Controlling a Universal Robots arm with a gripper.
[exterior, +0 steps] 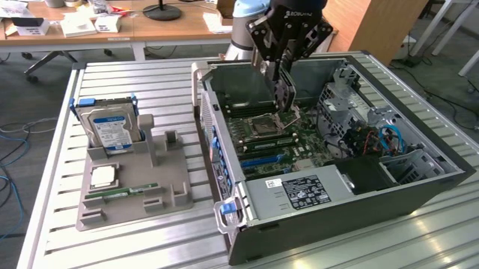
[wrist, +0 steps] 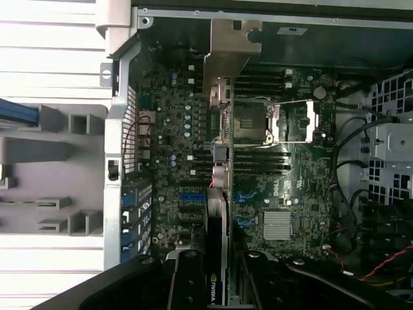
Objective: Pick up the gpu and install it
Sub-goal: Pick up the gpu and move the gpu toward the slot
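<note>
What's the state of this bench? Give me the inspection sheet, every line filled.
Surface: slatted metal table, carrying the open computer case.
Job's things: gpu on edge above the motherboard, not seated.
Clutter: grey holder with hard drive, processor, memory stick.
Grippers: gripper shut on the gpu.
Cables: blue and red cables inside the case; loose cables on the floor.
Surroundings: wooden desk behind, with boxes.

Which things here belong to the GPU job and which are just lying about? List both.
Job: gpu, held in the gripper; open case; motherboard.
Lying about: hard drive, CPU, memory stick, grey holder.
</note>
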